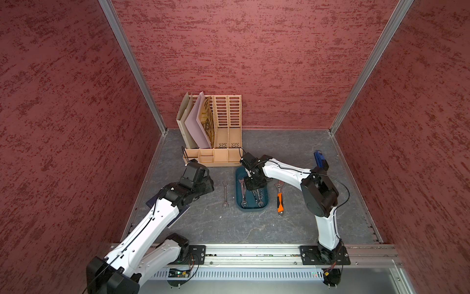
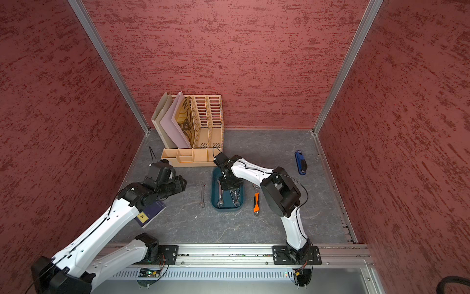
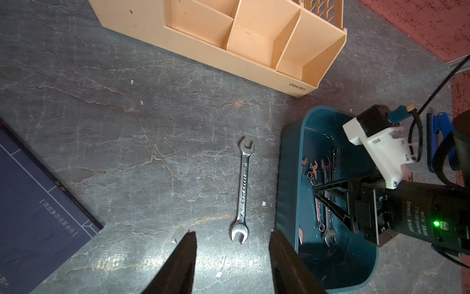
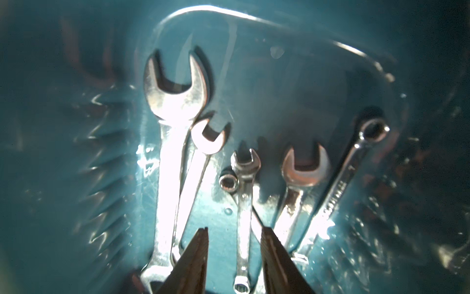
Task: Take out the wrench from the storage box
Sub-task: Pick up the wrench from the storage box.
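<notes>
The storage box (image 1: 239, 201) (image 2: 215, 203) is a shallow dark teal tray mid-table holding several silver wrenches (image 4: 175, 142). My right gripper (image 1: 255, 189) (image 4: 234, 230) reaches down into it, open. Its fingers (image 4: 197, 254) stand on either side of a small combination wrench (image 4: 243, 203), with gaps on both sides. The left wrist view shows that gripper (image 3: 316, 193) low inside the box (image 3: 287, 178). Another silver wrench (image 1: 224, 194) (image 3: 243, 188) lies on the table left of the box. My left gripper (image 3: 232, 233) (image 1: 209, 187) hovers open and empty near that wrench's lower end.
A tall beige file organizer (image 1: 213, 132) stands just behind the box. An orange-handled adjustable wrench (image 1: 279, 198) lies right of the box, beside my right arm. A blue stapler (image 1: 321, 159) sits far right. A dark blue book (image 2: 150, 213) lies under my left arm.
</notes>
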Controlling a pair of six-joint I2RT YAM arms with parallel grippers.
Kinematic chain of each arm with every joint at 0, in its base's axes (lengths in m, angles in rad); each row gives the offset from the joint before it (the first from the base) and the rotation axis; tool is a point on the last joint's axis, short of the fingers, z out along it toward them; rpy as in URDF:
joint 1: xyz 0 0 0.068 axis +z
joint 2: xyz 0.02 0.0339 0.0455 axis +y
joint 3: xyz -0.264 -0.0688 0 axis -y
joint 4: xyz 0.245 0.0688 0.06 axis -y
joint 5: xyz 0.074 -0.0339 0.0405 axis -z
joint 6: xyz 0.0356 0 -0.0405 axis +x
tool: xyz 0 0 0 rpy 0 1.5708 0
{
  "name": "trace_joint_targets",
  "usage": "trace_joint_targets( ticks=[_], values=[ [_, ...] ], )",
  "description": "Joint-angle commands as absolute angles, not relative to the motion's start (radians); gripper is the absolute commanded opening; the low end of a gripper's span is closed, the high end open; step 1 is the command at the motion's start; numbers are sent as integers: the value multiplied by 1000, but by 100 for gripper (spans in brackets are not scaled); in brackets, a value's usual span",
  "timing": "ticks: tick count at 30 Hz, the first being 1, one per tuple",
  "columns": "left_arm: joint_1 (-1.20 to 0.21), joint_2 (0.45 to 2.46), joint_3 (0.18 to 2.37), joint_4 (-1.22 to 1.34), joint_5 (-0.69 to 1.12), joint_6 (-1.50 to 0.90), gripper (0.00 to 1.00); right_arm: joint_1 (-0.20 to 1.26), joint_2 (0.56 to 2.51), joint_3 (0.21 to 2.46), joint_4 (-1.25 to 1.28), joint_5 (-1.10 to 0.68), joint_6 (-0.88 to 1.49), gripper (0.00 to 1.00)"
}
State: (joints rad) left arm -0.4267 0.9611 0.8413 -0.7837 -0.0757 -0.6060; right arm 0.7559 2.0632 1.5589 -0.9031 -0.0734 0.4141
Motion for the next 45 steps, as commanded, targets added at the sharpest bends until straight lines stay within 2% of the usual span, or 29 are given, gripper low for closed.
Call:
trace_joint_targets(
  ticks=[1,14,30,45],
  values=[
    [-420,963,830,-751,-62,-613,50,764,2085,1586,-899,-39,400,39],
    [-419,961,824,-749,-57,-610,50,765,2125,1593,-913,0,398,34],
    [-414,965,826,-746,-50,-609,50,763,2121,1635,-946,5,393,15],
    [-408,959,816,-752,-46,-609,50,764,2016,1663,-993,16,390,12]
  ],
)
